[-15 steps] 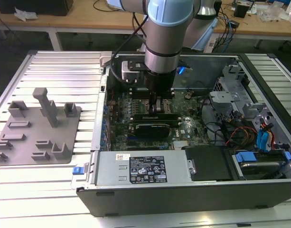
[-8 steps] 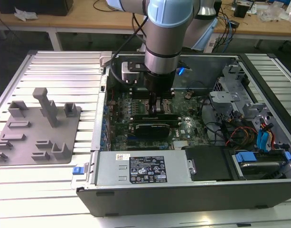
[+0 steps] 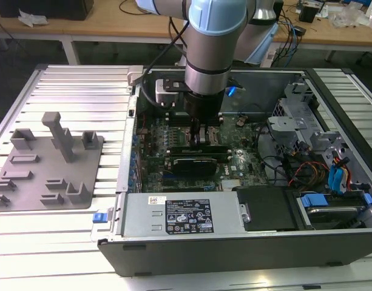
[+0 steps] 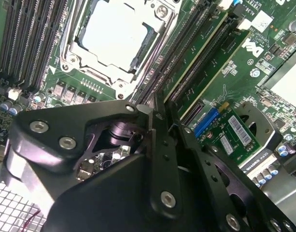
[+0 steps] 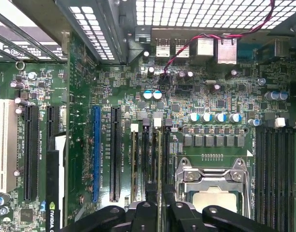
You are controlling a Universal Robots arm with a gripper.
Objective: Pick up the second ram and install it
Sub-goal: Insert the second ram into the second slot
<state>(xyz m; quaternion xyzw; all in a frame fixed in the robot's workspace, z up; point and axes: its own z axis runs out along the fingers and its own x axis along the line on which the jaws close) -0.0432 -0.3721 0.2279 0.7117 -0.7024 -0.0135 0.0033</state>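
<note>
Black linkage plates of the pincer (image 4: 155,108) lie nearest the lens in the second wrist view, converging to a tip directly above the long black memory slots (image 4: 186,53) that run beside the CPU socket (image 4: 116,34). From the first wrist view I see the same pincer (image 5: 157,205) poised at the near end of that slot group, with the CPU socket (image 5: 213,193) just beside it and a further bank of memory slots (image 5: 273,169) on the socket's far side. Standing in the slot group under the tip is a thin, pale-edged strip, seen edge-on, which I take for the second ram (image 5: 160,159); it runs lengthwise along its slot away from the pincer. I cannot tell whether the pincer is clenched on this strip, merely touching it, or released. A blue expansion slot (image 5: 95,154) lies parallel to the memory slots, well apart from the tip. A small green card (image 4: 234,135) with a blue connector sits near the linkage in the second wrist view. From the exterior view, the arm (image 3: 213,36) descends vertically into the open computer case (image 3: 234,248), placing the pincer (image 3: 201,136) over the middle of the motherboard (image 3: 234,163). The case's power supply (image 3: 179,215) lies along the near wall. On the slatted tabletop (image 3: 76,85), toward the exterior view's left, rests a grey fixture plate (image 3: 49,163) carrying upright grey blocks.
</note>
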